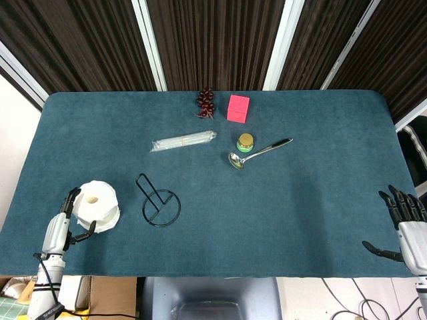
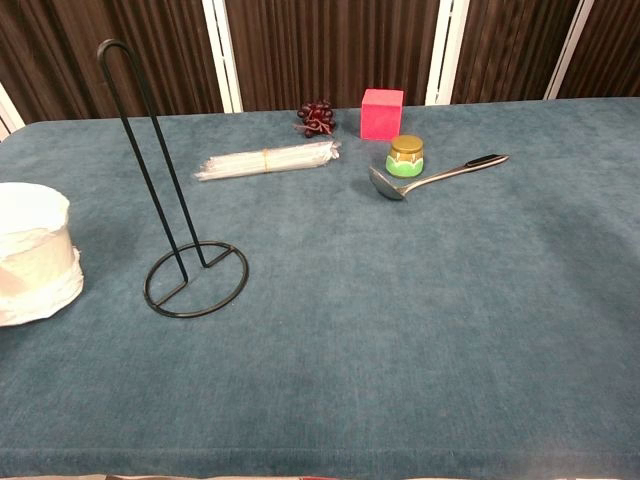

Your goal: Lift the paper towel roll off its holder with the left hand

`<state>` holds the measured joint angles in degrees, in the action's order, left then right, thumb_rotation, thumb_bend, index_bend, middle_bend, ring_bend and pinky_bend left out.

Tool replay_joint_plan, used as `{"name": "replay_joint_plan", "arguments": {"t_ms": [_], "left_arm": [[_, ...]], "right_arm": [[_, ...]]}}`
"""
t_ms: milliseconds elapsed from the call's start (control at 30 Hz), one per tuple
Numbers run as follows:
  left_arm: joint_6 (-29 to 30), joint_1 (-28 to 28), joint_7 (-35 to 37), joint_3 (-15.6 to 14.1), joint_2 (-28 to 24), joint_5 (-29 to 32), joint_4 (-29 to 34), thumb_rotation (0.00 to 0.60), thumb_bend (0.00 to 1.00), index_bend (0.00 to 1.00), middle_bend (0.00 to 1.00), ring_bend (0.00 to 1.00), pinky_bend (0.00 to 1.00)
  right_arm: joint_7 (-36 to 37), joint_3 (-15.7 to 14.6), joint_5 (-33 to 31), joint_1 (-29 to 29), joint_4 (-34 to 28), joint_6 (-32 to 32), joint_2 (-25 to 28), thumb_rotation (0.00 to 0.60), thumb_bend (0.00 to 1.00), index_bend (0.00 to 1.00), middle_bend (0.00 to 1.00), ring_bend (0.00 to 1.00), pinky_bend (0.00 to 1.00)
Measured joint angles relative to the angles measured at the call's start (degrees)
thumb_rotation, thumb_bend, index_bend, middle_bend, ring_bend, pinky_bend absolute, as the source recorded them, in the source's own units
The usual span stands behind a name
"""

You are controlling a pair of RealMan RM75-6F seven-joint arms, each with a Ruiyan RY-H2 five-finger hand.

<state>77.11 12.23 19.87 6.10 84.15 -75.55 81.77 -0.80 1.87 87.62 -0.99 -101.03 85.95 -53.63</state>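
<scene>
Where the left hand [image 1: 61, 227] sits at the near-left corner of the table [image 1: 320, 200], its fingers wrap around the paper towel roll [image 1: 97, 205] from the outer side, one fingertip high on the roll near its top edge and another low by its base; whether the grip is firm or merely a touch cannot be told from the head view. The roll stands upright on the cloth, cardboard core facing up, off the holder [image 1: 159, 202] and just beside it to the left — the two apart, not touching. In the chest view the roll [image 2: 35, 252] shows only partly at the left edge, its lower layers a little ragged, and the hand is out of frame there.

The holder is a black wire loop rising from a round wire base, bare and upright [image 2: 160, 200].

At the near-right corner the right hand [image 1: 403, 227] hangs over the table, fingers spread and holding nothing.

Farther back lie a clear bundle of straws [image 1: 183, 141], a metal spoon [image 1: 259, 152] with a small green jar with a gold lid [image 1: 245, 143] touching it, a pink block [image 1: 238, 108], and a dark red cluster of grapes [image 1: 205, 103] — all well apart from both hands.
</scene>
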Motion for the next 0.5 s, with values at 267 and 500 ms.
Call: {"name": "replay_joint_plan", "arguments": {"t_ms": [267,500], "left_arm": [[1.28,-0.99,-9.19,0.27,-1.56,1.74,3.11,0.600,0.39,0.00,0.00,0.00,0.06],[5.33,-2.26,-27.89,0.22,-4.20,3.66,8.06,0.600,0.38,0.00,0.00,0.00,0.01]], "right_arm": [[-0.06,-0.03,0.18,0.01,0.00,0.17,-0.01,0.600,0.14,0.01,0.00,0.00,0.12],[-0.25,-0.11,0.23,0.04,-0.02,0.17,-0.06,0.600,0.14,0.03,0.00,0.00,0.12]]}}
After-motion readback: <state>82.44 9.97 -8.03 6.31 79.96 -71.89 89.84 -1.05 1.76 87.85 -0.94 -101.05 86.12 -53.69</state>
